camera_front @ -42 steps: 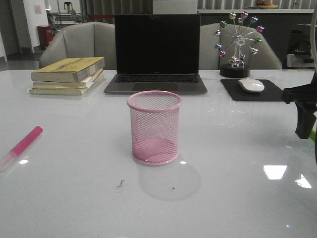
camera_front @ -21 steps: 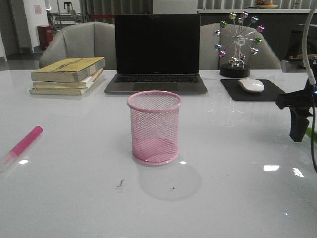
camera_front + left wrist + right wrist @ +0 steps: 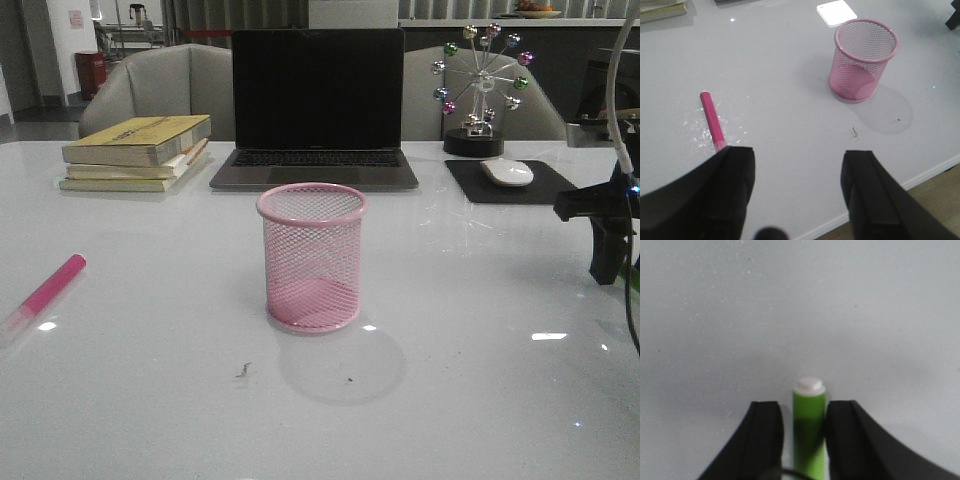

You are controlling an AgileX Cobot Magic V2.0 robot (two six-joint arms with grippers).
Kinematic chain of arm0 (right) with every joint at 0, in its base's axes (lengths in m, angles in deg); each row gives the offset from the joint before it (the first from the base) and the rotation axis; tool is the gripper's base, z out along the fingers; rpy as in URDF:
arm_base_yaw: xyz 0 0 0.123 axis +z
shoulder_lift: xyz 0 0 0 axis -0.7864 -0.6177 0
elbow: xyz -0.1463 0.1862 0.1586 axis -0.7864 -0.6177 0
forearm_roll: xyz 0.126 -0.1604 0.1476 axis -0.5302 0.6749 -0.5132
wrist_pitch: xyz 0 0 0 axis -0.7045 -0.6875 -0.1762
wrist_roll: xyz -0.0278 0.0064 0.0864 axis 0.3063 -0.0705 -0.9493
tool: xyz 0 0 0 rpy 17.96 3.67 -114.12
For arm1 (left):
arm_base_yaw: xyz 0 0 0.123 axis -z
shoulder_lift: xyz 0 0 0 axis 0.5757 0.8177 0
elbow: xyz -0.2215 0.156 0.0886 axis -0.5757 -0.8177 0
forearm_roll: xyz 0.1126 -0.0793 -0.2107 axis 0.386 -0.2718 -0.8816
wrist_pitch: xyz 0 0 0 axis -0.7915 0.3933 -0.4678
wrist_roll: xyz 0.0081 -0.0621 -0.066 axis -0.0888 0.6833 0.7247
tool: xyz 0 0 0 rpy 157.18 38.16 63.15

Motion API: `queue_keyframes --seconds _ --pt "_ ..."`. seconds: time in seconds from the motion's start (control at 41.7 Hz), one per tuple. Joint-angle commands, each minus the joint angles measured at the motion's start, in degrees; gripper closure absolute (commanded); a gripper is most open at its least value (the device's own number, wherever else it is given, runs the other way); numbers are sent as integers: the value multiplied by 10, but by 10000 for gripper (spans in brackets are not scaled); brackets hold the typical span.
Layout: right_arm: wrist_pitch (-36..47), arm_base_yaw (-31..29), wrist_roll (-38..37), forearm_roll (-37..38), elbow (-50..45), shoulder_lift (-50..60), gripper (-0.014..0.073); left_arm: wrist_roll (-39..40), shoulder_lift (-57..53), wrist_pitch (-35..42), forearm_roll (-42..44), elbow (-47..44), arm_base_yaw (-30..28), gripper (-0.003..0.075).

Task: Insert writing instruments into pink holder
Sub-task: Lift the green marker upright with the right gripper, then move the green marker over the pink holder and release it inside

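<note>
The pink holder (image 3: pixel 312 255) stands upright and empty mid-table; the left wrist view shows it as well (image 3: pixel 862 60). The magenta marker (image 3: pixel 45 290) lies flat near the table's left edge. In the left wrist view the magenta marker (image 3: pixel 712 122) runs just beyond one finger of my left gripper (image 3: pixel 797 156), which hovers open with nothing in it. At the far right, my right gripper (image 3: pixel 606 272) points down. Its jaws (image 3: pixel 804 407) straddle the lime green marker (image 3: pixel 809 430): one finger touches it, and a thin gap shows at the other. Only a green sliver (image 3: pixel 630 268) shows in front.
A laptop (image 3: pixel 317 105) sits behind the holder, with a stack of books (image 3: pixel 137 150) to its left. At the back right are a mouse (image 3: pixel 508 172) on a black pad and a ferris-wheel ornament (image 3: pixel 478 90). The table's front edge (image 3: pixel 920 177) lies near my left gripper.
My right gripper has shifted slightly left at the table's right edge. The holder and the magenta marker have not moved.
</note>
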Motion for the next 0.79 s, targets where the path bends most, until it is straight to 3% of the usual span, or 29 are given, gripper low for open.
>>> queue_keyframes --seconds 0.0,0.312,0.504,0.767 --pt "12 -4 6 1 17 24 389 4 3 40 -3 16 4 287" --pt "47 5 6 -23 -15 93 400 4 3 40 -3 16 4 287" --pt "196 48 6 -30 -117 220 400 4 3 42 -3 16 4 287" --pt "408 163 6 -30 -244 380 400 4 3 42 -5 16 4 287"
